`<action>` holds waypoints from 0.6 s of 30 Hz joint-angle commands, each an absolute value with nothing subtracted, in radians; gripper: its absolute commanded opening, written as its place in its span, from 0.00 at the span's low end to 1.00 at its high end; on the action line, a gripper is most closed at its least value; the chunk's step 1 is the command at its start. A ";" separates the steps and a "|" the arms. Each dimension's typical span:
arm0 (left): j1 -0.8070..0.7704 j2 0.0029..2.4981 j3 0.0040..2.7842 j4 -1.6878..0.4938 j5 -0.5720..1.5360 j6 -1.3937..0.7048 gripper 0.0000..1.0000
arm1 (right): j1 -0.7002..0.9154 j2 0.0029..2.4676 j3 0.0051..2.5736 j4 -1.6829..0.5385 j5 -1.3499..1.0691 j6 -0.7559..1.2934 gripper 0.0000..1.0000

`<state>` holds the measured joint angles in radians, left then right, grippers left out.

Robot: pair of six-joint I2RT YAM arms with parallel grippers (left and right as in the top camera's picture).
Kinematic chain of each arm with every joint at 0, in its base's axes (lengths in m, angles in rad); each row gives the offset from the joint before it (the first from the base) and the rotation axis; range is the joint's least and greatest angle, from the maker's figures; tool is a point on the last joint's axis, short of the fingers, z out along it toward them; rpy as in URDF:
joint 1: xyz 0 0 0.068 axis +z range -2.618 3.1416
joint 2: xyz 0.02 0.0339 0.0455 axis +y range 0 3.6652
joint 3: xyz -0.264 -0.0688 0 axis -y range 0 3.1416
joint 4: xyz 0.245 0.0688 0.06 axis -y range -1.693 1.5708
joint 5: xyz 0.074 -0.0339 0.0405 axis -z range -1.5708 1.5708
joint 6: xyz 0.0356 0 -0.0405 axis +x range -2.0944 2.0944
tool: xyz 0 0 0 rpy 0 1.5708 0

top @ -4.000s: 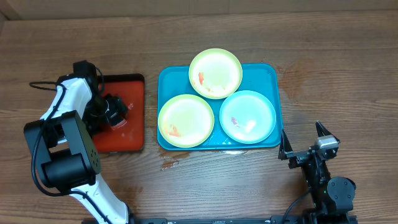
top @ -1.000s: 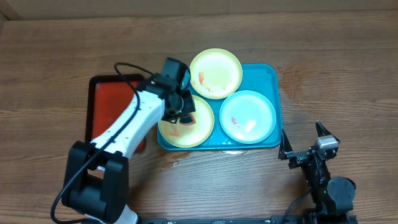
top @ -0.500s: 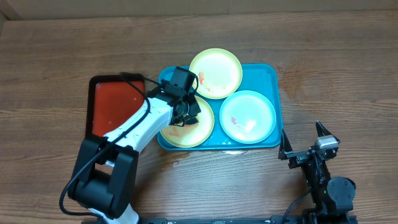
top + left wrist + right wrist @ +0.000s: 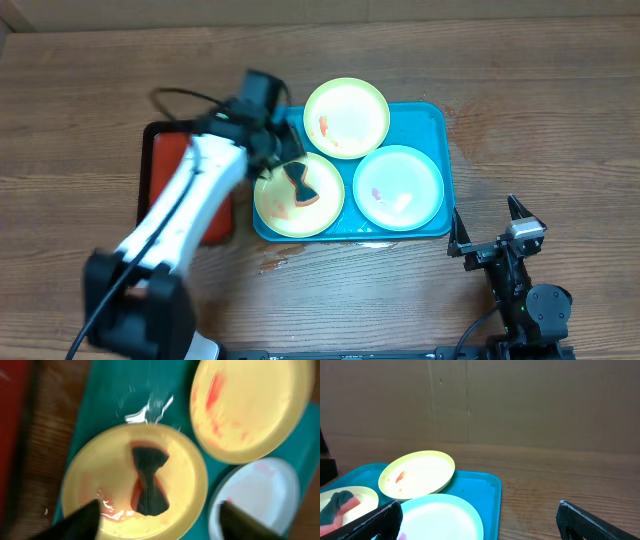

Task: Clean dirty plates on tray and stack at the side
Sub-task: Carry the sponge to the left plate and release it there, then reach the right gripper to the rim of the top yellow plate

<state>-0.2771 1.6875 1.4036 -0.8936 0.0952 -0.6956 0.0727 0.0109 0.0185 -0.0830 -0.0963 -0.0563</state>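
Three plates lie on the turquoise tray (image 4: 432,120): a yellow-green plate (image 4: 346,118) at the back with a red smear, a light blue plate (image 4: 398,187) at the front right, and a yellow-green plate (image 4: 275,205) at the front left. A dark sponge (image 4: 300,185) pinched like a bow-tie lies on that front-left plate (image 4: 95,475), amid orange smears. My left gripper (image 4: 278,150) hovers over the plate's back left edge, open, and the sponge (image 4: 147,480) lies loose beneath it. My right gripper (image 4: 488,225) stands open off the tray's front right corner, holding nothing.
A red tray with a black rim (image 4: 165,165) lies left of the turquoise tray, partly under my left arm. In the right wrist view the tray (image 4: 485,485) and the blue plate (image 4: 440,517) lie just ahead. A cardboard wall (image 4: 480,400) stands behind the table.
My left gripper has opened and let the sponge go onto the front-left plate, then drawn back up and left. The right arm has not moved.
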 commanded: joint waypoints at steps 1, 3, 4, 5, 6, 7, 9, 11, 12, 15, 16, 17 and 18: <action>-0.193 1.590 1.481 -0.942 0.025 -0.672 1.00 | 0.070 0.003 0.008 -0.078 -0.087 -0.052 1.00; -0.153 1.567 1.483 -0.970 0.007 -0.672 1.00 | 0.070 0.003 0.009 -0.078 -0.087 -0.052 1.00; -0.134 1.562 1.482 -0.986 0.002 -0.672 1.00 | 0.070 0.003 0.008 -0.078 -0.087 -0.052 1.00; -0.121 1.562 1.482 -0.999 -0.002 -0.672 1.00 | 0.070 0.003 0.009 -0.078 -0.087 -0.052 1.00; -0.107 1.562 1.482 -1.020 -0.009 -0.672 1.00 | 0.070 0.003 0.008 -0.078 -0.087 -0.052 1.00; -0.096 1.565 1.481 -1.039 -0.012 -0.672 1.00 | 0.070 0.003 0.009 -0.078 -0.087 -0.052 1.00; -0.079 1.570 1.480 -1.071 -0.021 -0.672 1.00 | 0.070 0.003 0.008 -0.078 -0.087 -0.052 1.00; -0.073 1.574 1.477 -1.081 -0.030 -0.672 1.00 | 0.070 0.003 0.009 -0.078 -0.087 -0.052 1.00; -0.072 1.577 1.475 -1.081 -0.033 -0.672 1.00 | 0.070 0.003 0.008 -0.073 -0.102 -0.051 1.00; -0.072 1.583 1.475 -1.074 -0.033 -0.673 1.00 | 0.071 0.003 0.008 0.012 -0.348 -0.026 1.00; -0.072 1.583 1.475 -1.070 -0.032 -0.675 1.00 | 0.071 0.003 0.008 0.067 -0.439 -0.021 1.00; -0.072 1.583 1.475 -1.067 -0.030 -0.677 1.00 | 0.071 0.003 0.008 0.128 -0.531 -0.021 1.00; -0.072 1.584 1.475 -1.065 -0.028 -0.677 1.00 | 0.072 0.003 0.008 0.187 -0.606 -0.022 1.00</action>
